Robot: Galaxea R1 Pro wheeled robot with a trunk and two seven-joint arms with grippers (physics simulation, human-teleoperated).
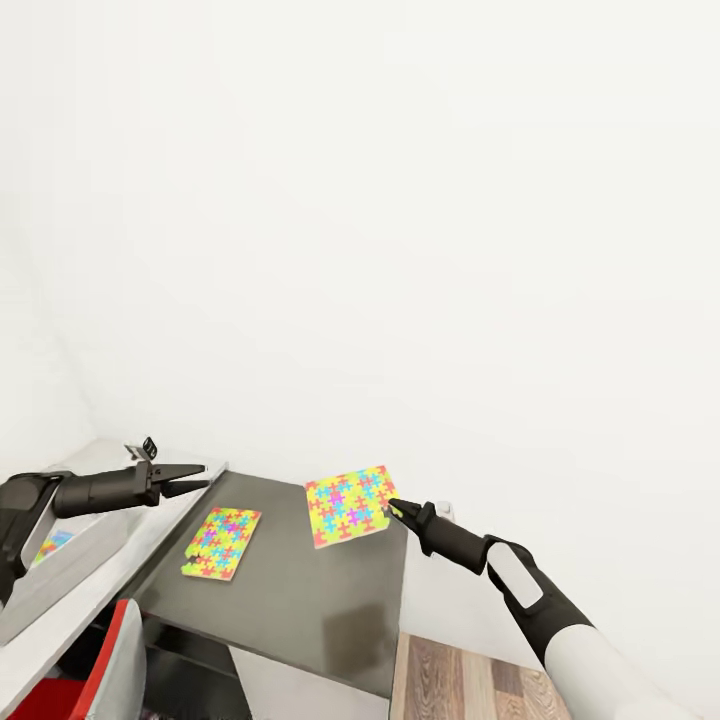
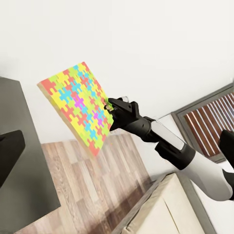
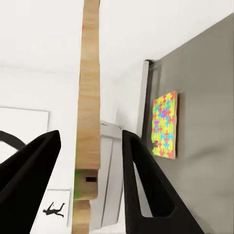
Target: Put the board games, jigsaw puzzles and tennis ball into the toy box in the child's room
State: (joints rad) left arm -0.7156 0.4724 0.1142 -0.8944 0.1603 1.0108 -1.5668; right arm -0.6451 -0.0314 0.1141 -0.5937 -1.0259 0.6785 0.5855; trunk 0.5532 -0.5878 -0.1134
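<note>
One jigsaw puzzle [image 1: 347, 506] in right gripper [image 1: 393, 507]; no txt.

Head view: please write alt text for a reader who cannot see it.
The right gripper holds a thin square multicoloured jigsaw puzzle by its edge, lifted above the dark-grey desk section. A second, matching puzzle lies flat there, and the left gripper hovers nearby.

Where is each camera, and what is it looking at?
Head view: on the robot's head, looking down at the dark-grey table section; both arms show.
Left wrist view: on the left arm, facing the right gripper pinching the lifted jigsaw puzzle.
Right wrist view: on the right arm, looking along its black fingers at that puzzle edge-on.
Head and right wrist views share the second puzzle lying flat.
</note>
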